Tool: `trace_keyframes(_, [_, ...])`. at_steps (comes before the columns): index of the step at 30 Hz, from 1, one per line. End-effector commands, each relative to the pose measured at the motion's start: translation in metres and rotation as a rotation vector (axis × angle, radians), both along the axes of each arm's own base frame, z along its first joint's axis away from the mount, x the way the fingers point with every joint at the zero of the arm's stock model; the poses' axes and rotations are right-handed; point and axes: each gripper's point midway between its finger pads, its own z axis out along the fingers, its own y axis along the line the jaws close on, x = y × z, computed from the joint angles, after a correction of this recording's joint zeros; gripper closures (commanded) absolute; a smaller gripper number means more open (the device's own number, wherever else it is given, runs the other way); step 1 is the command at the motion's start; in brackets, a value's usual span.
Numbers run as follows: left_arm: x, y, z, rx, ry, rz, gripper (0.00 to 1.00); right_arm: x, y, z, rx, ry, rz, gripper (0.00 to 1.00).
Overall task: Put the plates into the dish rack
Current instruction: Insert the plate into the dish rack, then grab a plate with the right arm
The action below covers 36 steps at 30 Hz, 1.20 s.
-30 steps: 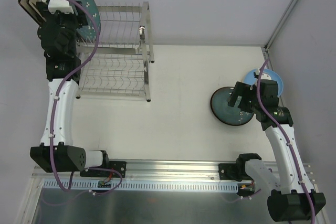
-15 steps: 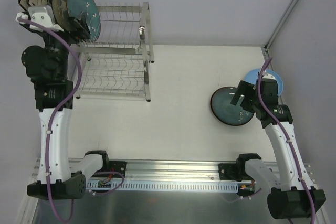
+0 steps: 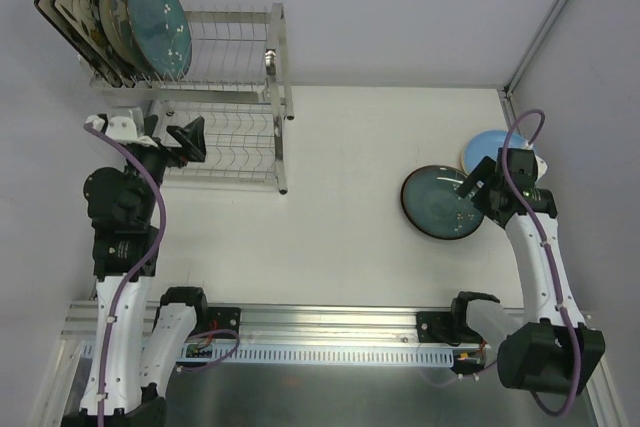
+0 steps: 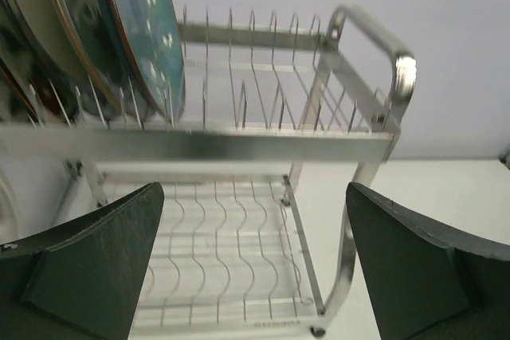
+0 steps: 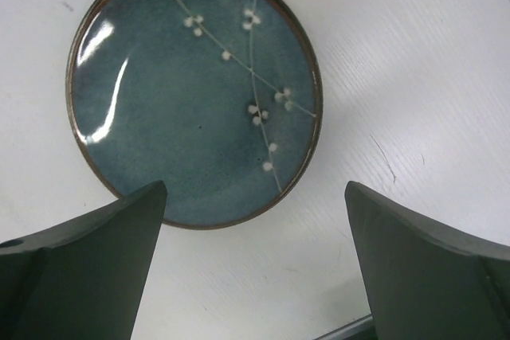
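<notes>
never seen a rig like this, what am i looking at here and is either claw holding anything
Two white-and-black robot arms are bolted at the near edge of a white table. One picture comes from a fixed camera overhead; the other two from cameras on each wrist, so the dark wedges there are that arm's own fingers. At left stands a two-tier silver wire dish rack with plates upright in its top tier, the front one a dark teal glazed plate. At right a teal blossom-patterned plate lies flat beside a light blue plate. The left gripper and right gripper are both open, holding nothing.
</notes>
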Motion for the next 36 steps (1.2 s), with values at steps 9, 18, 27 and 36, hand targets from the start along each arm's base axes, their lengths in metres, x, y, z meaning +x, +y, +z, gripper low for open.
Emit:
trace_keyframes(9, [-0.027, -0.024, -0.132, -0.074, 0.183, -0.111, 0.01, 0.002, -0.020, -0.065, 0.268, 0.046, -0.293, 0.00])
trace_keyframes(18, [-0.041, -0.020, -0.188, -0.067, 0.283, -0.089, 0.01, 0.028, -0.028, -0.091, 0.287, 0.034, -0.288, 0.02])
trace_keyframes(27, [-0.039, -0.019, -0.209, -0.069, 0.328, -0.080, 0.01, 0.045, 0.004, -0.125, 0.328, 0.127, -0.131, 0.13])
trace_keyframes(36, [-0.038, -0.019, -0.212, -0.062, 0.335, -0.079, 0.01, 0.083, 0.062, -0.123, 0.318, 0.141, 0.074, 0.18])
